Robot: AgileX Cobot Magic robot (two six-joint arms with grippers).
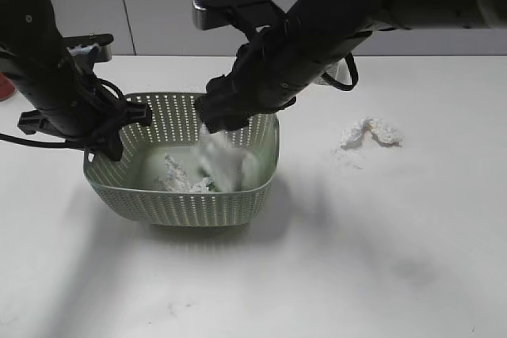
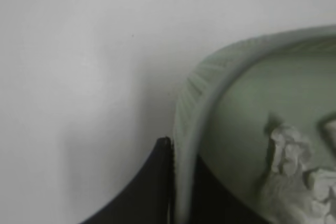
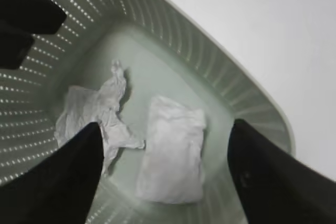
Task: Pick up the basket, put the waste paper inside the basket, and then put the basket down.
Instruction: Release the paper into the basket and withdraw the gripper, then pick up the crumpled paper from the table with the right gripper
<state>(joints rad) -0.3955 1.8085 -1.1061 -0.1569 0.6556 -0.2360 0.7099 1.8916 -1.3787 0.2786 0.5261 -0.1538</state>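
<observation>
The pale green basket is held tilted just above the table by my left gripper, which is shut on its left rim. My right gripper hangs open above the basket's inside. Below its fingers a flat white waste paper piece lies free, blurred, over the basket floor; it shows in the exterior view too. A crumpled piece lies beside it. A third twisted piece lies on the table to the right.
The white tabletop surrounds the basket. A red object sits at the far left edge behind my left arm. A grey wall runs along the back.
</observation>
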